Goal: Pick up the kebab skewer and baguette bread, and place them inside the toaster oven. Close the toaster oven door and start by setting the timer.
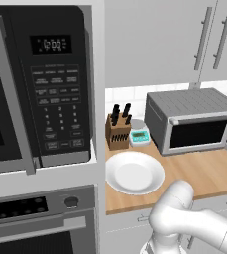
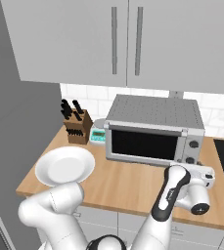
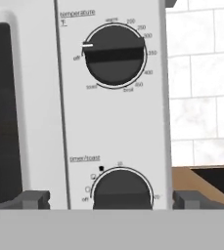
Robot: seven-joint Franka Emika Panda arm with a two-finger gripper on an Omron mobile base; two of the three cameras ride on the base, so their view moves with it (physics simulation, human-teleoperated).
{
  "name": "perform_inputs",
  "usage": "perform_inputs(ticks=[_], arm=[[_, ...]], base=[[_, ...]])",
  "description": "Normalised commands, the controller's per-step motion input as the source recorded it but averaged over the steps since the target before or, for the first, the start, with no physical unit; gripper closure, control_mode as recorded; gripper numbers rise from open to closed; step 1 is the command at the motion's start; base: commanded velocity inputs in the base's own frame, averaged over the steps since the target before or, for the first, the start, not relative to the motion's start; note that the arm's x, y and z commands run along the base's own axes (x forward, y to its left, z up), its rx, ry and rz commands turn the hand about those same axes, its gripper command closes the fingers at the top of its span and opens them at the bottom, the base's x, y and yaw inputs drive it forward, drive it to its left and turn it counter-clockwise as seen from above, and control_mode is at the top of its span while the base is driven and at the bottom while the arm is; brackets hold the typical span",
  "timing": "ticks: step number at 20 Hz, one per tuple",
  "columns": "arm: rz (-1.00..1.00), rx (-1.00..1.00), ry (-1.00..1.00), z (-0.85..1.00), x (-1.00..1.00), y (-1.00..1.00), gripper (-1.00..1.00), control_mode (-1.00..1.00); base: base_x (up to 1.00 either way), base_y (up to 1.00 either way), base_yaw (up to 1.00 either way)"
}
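The toaster oven (image 2: 155, 132) sits on the wooden counter (image 2: 128, 183) against the tiled wall, and everything else is easiest placed from it. The toaster oven door (image 2: 143, 145) is shut, its dark glass upright and the bar handle running along the top edge. Through the glass nothing can be made out, so I cannot tell whether the skewer or the baguette lies inside.

The gripper (image 3: 111, 197) is right up at the oven's control panel, on the oven's right-hand end. From the hand view, the two dark fingertips (image 3: 33, 199) stand wide apart, one at each side of the lower dial, with the timer knob (image 3: 122, 189) sitting between them. The jaws are spread and not clamped on anything; whether the tips touch the panel I cannot tell. Above it on the same panel is the temperature knob (image 3: 114, 55), its white pointer turned toward the "off" mark at its left.

In the right base view the arm's white wrist hangs in front of the oven's lower right corner, over the counter edge.

Left of the oven, close beside it, a small teal kitchen scale (image 1: 139, 137) rests on the counter, and just beyond that a wooden knife block (image 1: 118, 129) with black handles. In front of those, nearer the counter's edge, lies a white plate (image 1: 134, 172), bare. Farther left of the oven, past the counter end, the black microwave (image 1: 38, 89) is built into the tall unit.
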Motion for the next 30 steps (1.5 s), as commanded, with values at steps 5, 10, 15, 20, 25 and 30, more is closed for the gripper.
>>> perform_inputs(ticks=[5, 10, 15, 20, 25, 30], arm=[[0.00, 0.00, 0.00, -0.11, 0.09, 0.00, -1.00, -1.00], [0.00, 0.00, 0.00, -0.03, 0.08, 0.00, -1.00, -1.00], [0.00, 0.00, 0.01, 0.00, 0.06, 0.00, -1.00, -1.00], [0.00, 0.00, 0.01, 0.00, 0.01, 0.00, 1.00, -1.00], [0.00, 0.00, 0.00, 0.00, 0.00, 0.00, 1.00, -1.00], [0.00, 0.00, 0.00, 0.00, 0.00, 0.00, 1.00, -1.00]], base=[[0.00, 0.00, 0.00], [0.00, 0.00, 0.00], [0.00, 0.00, 0.00], [0.00, 0.00, 0.00], [0.00, 0.00, 0.00], [0.00, 0.00, 0.00]])
